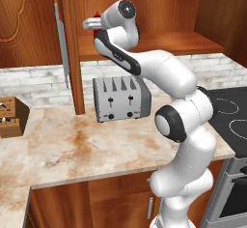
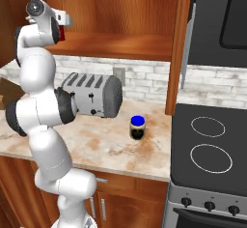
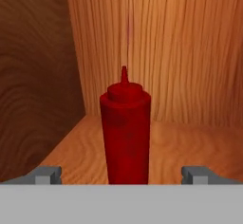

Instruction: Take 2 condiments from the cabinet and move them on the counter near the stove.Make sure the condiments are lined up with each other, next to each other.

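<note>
We see a silver toaster [image 1: 121, 98] upright against the brick backsplash [image 1: 34, 79], a knife block [image 1: 10, 117] far left, an outlet [image 2: 118, 75] behind.

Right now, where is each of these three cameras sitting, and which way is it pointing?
Left base view: behind the arm's left, facing the counter, toaster and cabinet; arm at lower right.
Right base view: behind its right, facing the jar and stove; arm at lower left.
Hand view: on the hand, looking into the cabinet at the red bottle; open gripper fingertips at bottom.
Both base views share toaster, counter, stove, cabinet shelf.
</note>
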